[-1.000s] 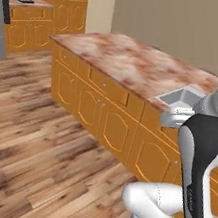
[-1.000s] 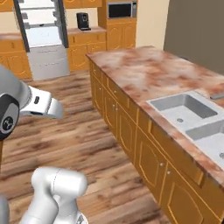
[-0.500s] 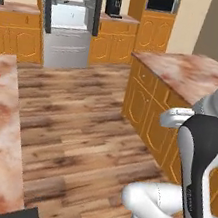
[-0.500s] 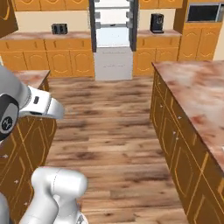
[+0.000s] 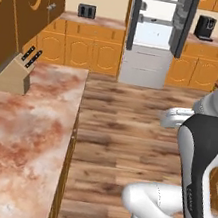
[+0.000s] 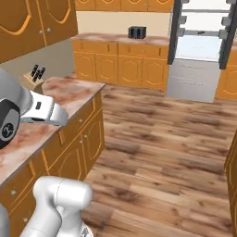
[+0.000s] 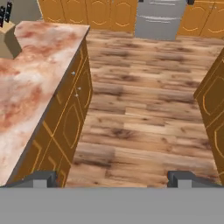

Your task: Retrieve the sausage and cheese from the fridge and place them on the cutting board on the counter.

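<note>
We've got our two-finger gripper [image 7: 112, 178] up in the air, dark tips spread wide apart, nothing btwn them. Straight below and ahead of it: brown wood-plank floor [image 7: 144, 109], w/ the gripper hanging over the open aisle.

Off to the gripper's left, close by, the reddish-pink marbled stone counter [image 7: 30, 83] over orange wooden cabinets [image 7: 65, 127]; a tan wooden knife block w/ black handles [image 5: 17, 72] sits at that counter's far end, near the wall.

To the gripper's right, an edge of another orange cabinet run [image 7: 212, 100].

Well ahead of the gripper, across the floor, the tall grey stainless French-door fridge [image 5: 154, 35] — both upper doors swung open, pale shelves visible inside, grey lower drawers shut. Sausage & cheese: too far and small to make out on those shelves, can't tell.

Beside the fridge on the back wall's counter: a small black toaster [image 5: 86, 10] left of it, a black coffee machine [image 5: 204, 27] right of it.
</note>
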